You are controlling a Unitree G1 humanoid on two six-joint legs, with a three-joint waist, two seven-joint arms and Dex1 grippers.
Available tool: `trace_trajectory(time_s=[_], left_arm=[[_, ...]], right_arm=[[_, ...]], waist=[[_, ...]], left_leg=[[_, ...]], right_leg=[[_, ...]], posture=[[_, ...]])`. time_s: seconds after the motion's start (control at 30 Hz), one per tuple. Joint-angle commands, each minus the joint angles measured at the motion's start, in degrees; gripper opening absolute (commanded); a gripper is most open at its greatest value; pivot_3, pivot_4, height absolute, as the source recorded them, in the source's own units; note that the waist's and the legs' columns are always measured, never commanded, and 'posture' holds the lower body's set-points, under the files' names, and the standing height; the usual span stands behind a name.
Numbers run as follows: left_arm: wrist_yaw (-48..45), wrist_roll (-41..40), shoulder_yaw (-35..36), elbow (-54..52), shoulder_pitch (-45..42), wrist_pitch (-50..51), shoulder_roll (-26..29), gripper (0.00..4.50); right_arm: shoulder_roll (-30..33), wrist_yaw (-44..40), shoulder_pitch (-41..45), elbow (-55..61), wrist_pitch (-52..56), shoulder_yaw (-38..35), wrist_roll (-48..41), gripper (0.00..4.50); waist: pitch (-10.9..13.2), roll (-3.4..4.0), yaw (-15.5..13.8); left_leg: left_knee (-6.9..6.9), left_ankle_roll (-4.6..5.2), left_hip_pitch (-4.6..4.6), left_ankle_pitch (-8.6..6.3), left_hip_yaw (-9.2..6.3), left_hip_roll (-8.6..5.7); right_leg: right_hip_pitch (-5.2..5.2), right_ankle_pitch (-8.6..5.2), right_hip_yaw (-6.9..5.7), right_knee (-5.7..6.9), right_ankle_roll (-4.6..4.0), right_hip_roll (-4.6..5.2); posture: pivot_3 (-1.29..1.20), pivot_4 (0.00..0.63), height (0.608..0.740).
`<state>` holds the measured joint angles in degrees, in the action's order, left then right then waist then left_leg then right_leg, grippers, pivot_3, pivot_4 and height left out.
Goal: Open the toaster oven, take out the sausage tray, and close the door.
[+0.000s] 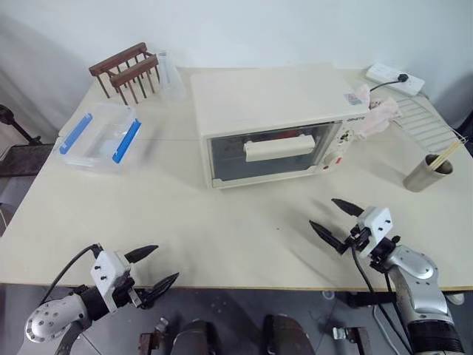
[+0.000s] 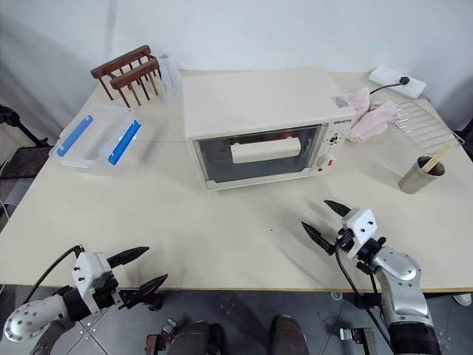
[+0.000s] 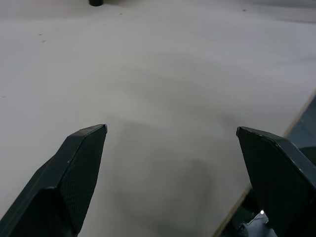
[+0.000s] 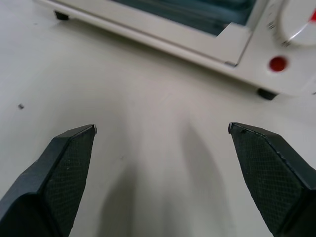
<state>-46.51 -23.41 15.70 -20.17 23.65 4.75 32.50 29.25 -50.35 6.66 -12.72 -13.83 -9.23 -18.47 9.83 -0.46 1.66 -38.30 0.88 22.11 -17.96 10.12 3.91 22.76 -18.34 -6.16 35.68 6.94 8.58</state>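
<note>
Toaster oven (image 1: 270, 122) sits mid-surface (image 1: 222, 222), its door (image 1: 270, 151) shut, sausage tray probably inside behind dark glass. Left claw (image 1: 151, 270) and right claw (image 1: 334, 218) hover spread and empty, poised to approach.

Legible markings — few. The toaster oven (image 1: 273, 122) carries a short dark brand word at the top of its right control panel, above the knobs and well beyond the right gripper (image 1: 334, 218); its letters cannot be made out. A small sticker on the oven's top right corner — print unreadable.
</note>
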Motion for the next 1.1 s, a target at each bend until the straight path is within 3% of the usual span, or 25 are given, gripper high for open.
trace_trajectory(time_s=[0.03, 0.27, 0.57, 0.73, 0.9, 1.07, 1.1], left_arm=[[0.8, -2.1, 1.2, -1.6, -2.4, -0.3, -0.3, 4.49], [-4.4, -21.9, 4.1, -2.7, -13.4, 12.8, 3.1, 4.49], [-5.4, -24.2, 1.8, -2.0, -21.4, 16.8, 3.6, 4.49], [-4.8, -22.0, 0.9, -0.6, -21.9, 15.9, 2.4, 4.49], [-2.5, -22.7, 2.9, 1.9, -23.2, 16.4, 1.1, 4.49], [-2.3, -24.6, 4.1, 4.4, -26.6, 17.5, 0.9, 4.49], [-2.0, -25.8, 4.5, 5.1, -28.2, 17.7, 0.2, 4.3]], right_arm=[[0.0, -3.4, 1.7, 1.7, 0.2, -0.7, -4.1, 4.5], [3.1, -6.2, 8.6, 12.8, 19.4, -0.1, -14.6, 4.5], [2.5, -4.9, 18.9, 14.4, 26.7, 1.3, -15.0, 4.5], [1.1, -8.0, 18.7, 18.2, 25.2, 1.7, -17.0, 4.5], [3.9, -15.1, 13.2, 22.4, 18.9, 4.3, -13.0, 4.5], [5.4, -19.5, 10.2, 20.5, 5.7, 5.6, -6.1, 4.5], [5.4, -19.8, 10.6, 18.6, 2.6, 5.4, -4.6, 4.5]], waist=[[0.0, 0.01, 0.0], [0.0, 0.04, 0.0], [0.0, 0.04, 0.0], [0.0, 0.04, -0.1], [0.0, 0.04, 0.1], [0.0, 0.04, 0.6], [0.0, 0.04, 0.6]], left_leg=[[0.0, 0.0, 0.0, 0.0, 0.0, 0.01], [-0.02, -0.01, 0.0, 0.04, -0.04, 0.27], [-0.01, -0.02, 0.04, 0.05, -0.01, -0.02], [0.0, -0.03, 0.07, 0.05, -0.02, -0.02], [0.05, -0.03, 0.08, 0.04, -0.02, -0.03], [0.07, -0.1, 0.04, 0.08, 0.03, 0.05], [0.07, -0.1, 0.04, 0.09, 0.05, 0.05]], right_leg=[[0.0, 0.0, -0.01, 0.02, 0.0, -0.01], [0.0, 0.0, -0.02, 0.29, 0.0, -0.03], [0.01, 0.01, -0.05, 0.27, 0.02, -0.07], [0.01, 0.01, -0.06, 0.25, 0.02, -0.08], [0.02, 0.02, -0.09, 0.2, 0.04, -0.08], [0.03, 0.02, -0.08, 0.19, 0.04, -0.19], [0.04, 0.02, -0.07, 0.19, 0.04, -0.19]], posture=[[0.0, 0.15, 0.74], [0.0, 0.15, 0.74], [0.0, 0.15, 0.74], [0.0, 0.15, 0.74], [0.0, 0.15, 0.74], [0.0, 0.15, 0.74], [0.0, 0.15, 0.74]])
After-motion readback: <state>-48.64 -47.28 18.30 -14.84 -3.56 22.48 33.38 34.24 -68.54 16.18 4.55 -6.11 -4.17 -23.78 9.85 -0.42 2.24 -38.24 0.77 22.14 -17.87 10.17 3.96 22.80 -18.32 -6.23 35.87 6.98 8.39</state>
